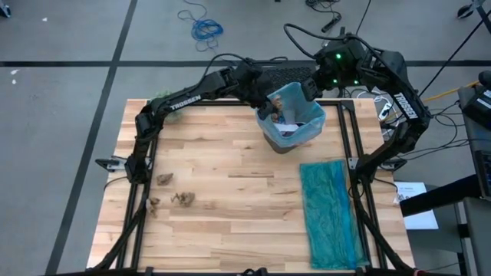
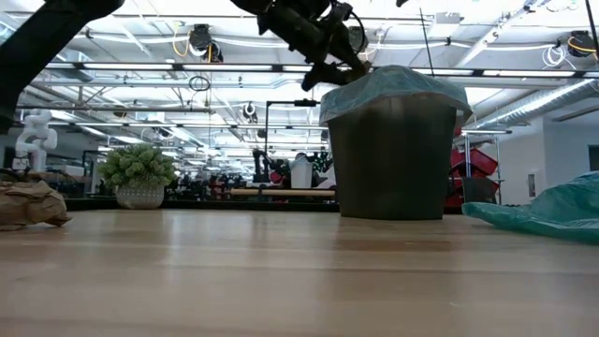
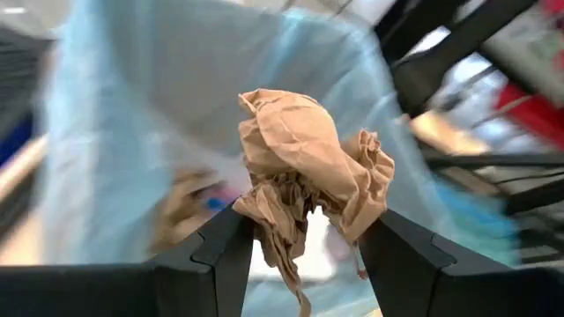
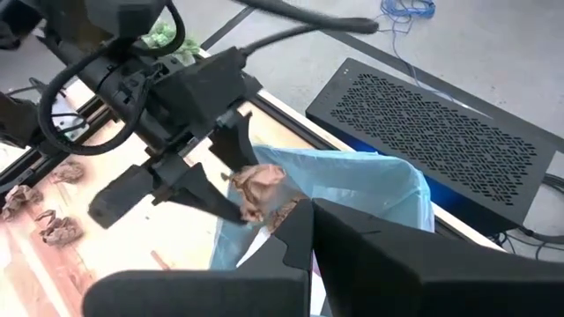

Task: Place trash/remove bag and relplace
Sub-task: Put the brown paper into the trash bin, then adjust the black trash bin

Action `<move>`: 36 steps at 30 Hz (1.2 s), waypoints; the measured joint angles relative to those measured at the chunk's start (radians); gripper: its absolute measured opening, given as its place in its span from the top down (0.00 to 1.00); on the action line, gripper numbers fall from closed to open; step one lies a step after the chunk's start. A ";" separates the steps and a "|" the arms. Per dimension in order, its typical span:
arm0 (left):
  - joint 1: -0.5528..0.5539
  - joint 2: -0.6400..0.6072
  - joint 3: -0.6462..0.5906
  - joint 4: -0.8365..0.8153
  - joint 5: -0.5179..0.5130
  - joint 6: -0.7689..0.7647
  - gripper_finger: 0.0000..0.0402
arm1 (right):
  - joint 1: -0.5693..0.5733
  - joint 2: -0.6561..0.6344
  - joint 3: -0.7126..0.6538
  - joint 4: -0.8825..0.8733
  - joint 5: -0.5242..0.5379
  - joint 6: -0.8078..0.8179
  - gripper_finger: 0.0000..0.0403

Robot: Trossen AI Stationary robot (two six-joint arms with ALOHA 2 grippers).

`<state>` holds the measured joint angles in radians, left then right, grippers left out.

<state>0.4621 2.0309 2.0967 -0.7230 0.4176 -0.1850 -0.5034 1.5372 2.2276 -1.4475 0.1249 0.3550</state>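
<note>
Trash [image 3: 308, 172]: crumpled brown paper wad between spread left gripper [image 3: 308, 251] fingers; bag [image 3: 159, 106] translucent blue.

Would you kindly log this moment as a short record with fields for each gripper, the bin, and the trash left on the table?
left gripper: over the bin, fingers apart, a brown paper wad between them
right gripper: shut, at the bin's far rim
bin: upright at the table's far side, lined with a light blue bag, trash already inside
scraps on table: several brown wads near the left side
teal bag: lying flat on the table's right side
</note>
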 joint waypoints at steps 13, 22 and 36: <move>-0.036 -0.003 0.088 -0.057 -0.151 0.130 0.52 | 0.000 0.000 0.000 0.008 0.000 -0.012 1.00; -0.043 -0.033 0.260 -0.242 -0.087 0.039 0.54 | 0.008 0.004 0.000 0.008 -0.127 -0.069 1.00; 0.023 -0.576 0.248 -0.301 -0.346 -0.072 0.99 | 0.084 0.135 0.000 -0.027 -0.203 -0.110 1.00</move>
<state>0.4850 1.4553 2.3447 -1.0238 0.0718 -0.2567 -0.4190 1.6720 2.2272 -1.4746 -0.0784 0.2451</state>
